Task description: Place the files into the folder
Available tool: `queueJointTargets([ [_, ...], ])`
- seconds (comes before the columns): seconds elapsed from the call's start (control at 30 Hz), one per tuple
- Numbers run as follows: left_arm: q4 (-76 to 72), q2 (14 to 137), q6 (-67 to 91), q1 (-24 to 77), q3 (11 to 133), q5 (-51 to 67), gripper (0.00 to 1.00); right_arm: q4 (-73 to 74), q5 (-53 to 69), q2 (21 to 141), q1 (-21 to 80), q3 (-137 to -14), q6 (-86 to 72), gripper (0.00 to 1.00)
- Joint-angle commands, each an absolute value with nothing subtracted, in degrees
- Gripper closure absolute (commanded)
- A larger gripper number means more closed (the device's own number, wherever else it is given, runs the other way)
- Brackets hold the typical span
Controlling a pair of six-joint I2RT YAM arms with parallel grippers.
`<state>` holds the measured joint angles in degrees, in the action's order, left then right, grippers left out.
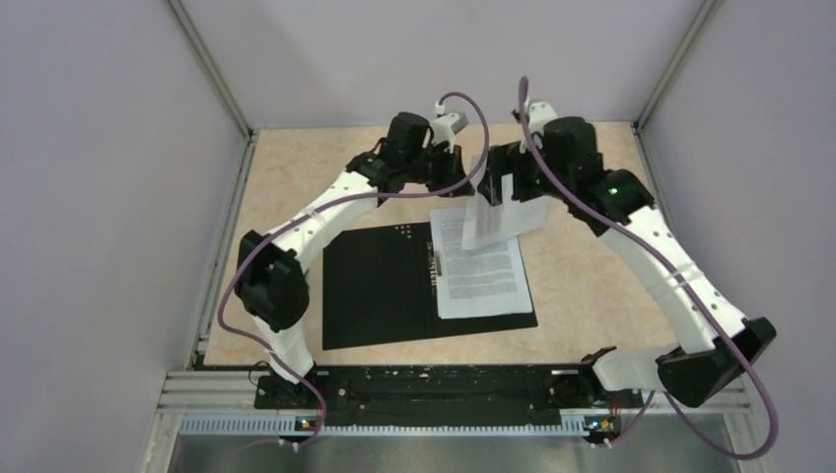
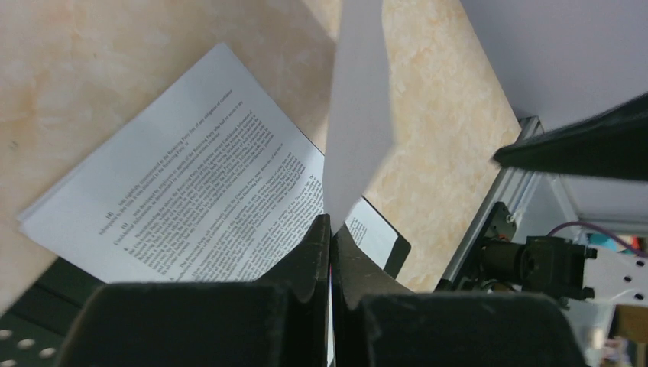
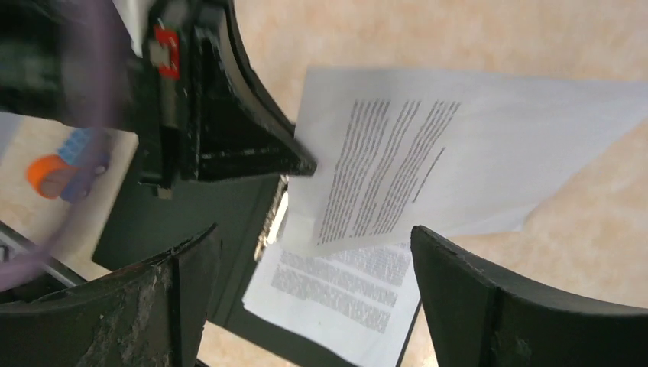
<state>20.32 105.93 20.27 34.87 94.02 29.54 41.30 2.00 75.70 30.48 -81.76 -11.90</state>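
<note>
The open folder [image 1: 380, 286] lies flat on the beige table [image 1: 582, 286], black inside facing up. A stack of printed files [image 1: 483, 281] rests on its right half. One lifted sheet [image 1: 501, 215] hangs in the air above that stack, its edge pinched between the closed fingers of the left gripper [image 2: 330, 237]. The right gripper [image 3: 313, 245] hovers beside the sheet, spread wide and holding nothing.

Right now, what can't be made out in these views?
- Top view: where the left gripper pinches the held sheet; its wrist covers the grip.
- Top view: how many sheets lie in the stack on the folder; too small.
- Left wrist: most of the folder, cut off by the edge and covered by the stack.
- Right wrist: the blue-orange thing at left, blurred behind the cable.
</note>
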Motion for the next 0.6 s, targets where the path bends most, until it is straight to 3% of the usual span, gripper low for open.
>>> queueJointTargets([
  [0.0, 25.3, 95.4, 5.3, 34.7, 100.2, 34.5, 1.00, 42.0, 5.1, 69.9, 31.5, -94.3, -5.3, 0.07],
  [0.27, 43.3, 87.6, -12.0, 34.7, 105.2, 40.9, 1.00, 40.7, 17.7, 68.2, 31.5, -102.7, 11.0, 0.01],
  [0.57, 45.8, 75.1, -18.4, 38.5, 97.5, 33.0, 1.00, 47.1, 32.7, 73.6, 31.5, -111.4, 20.1, 0.02],
])
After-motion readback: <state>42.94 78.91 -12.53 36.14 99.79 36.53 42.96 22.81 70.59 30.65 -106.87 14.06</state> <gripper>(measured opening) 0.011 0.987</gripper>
